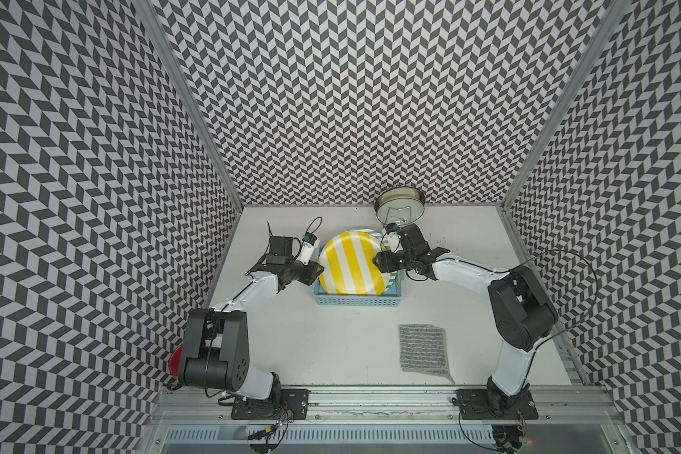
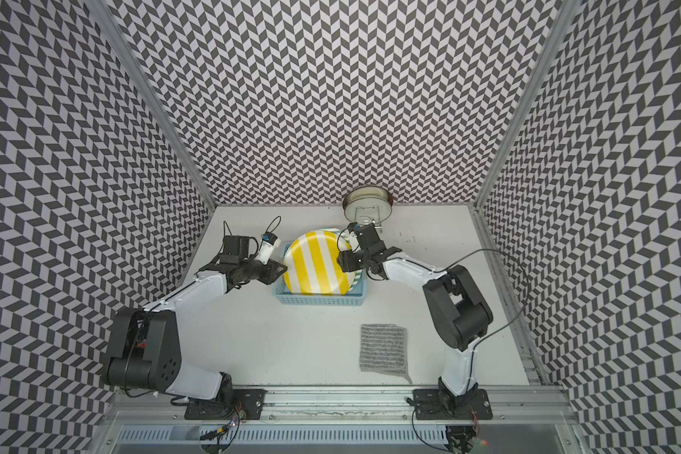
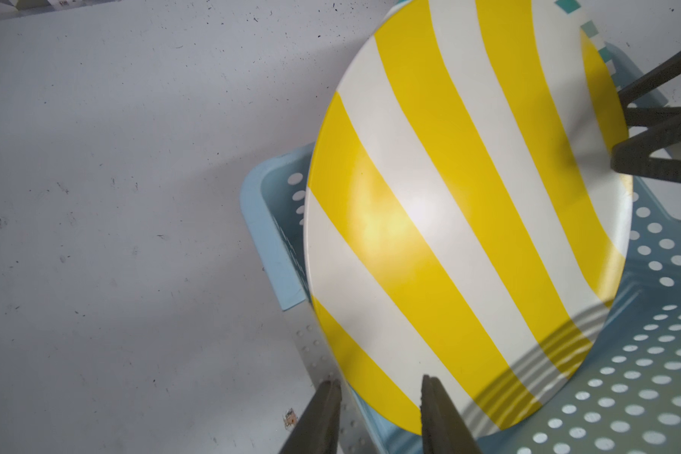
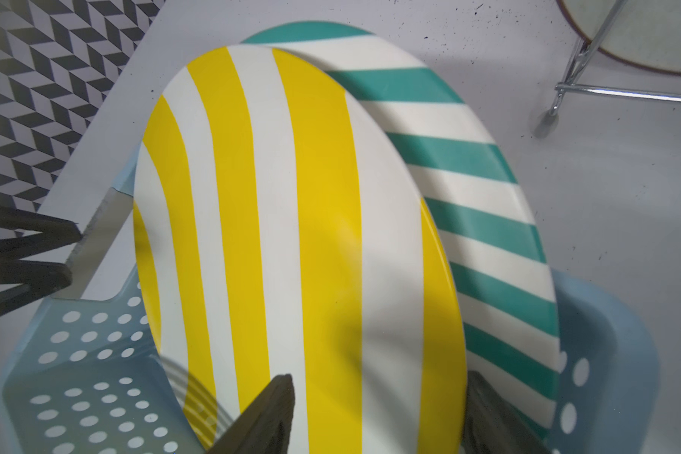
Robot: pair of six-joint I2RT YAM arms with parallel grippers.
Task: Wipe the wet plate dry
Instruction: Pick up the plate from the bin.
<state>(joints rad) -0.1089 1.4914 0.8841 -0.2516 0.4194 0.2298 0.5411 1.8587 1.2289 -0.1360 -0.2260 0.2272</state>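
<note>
Right wrist view: my right gripper point(image 4: 380, 379) straddles yellow plate point(image 4: 284, 236) rim, jaws wide, unclamped; left gripper point(image 3: 379, 381) narrow, holding nothing; plate leans inside basket point(image 4: 75, 373); cloth point(image 1: 423, 348), on my side of basket, untouched; wiping not begun.

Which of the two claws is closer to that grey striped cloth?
Right. The right gripper is at the edge of the yellow plate on the side toward the cloth; the left gripper is at the opposite edge, farther away.

Teal-striped plate point(image 4: 468, 165) leans in blue perforated basket point(image 1: 354, 301); round metal dish point(image 1: 417, 206) on wire stand point(image 4: 622, 93) nr rear wall.
</note>
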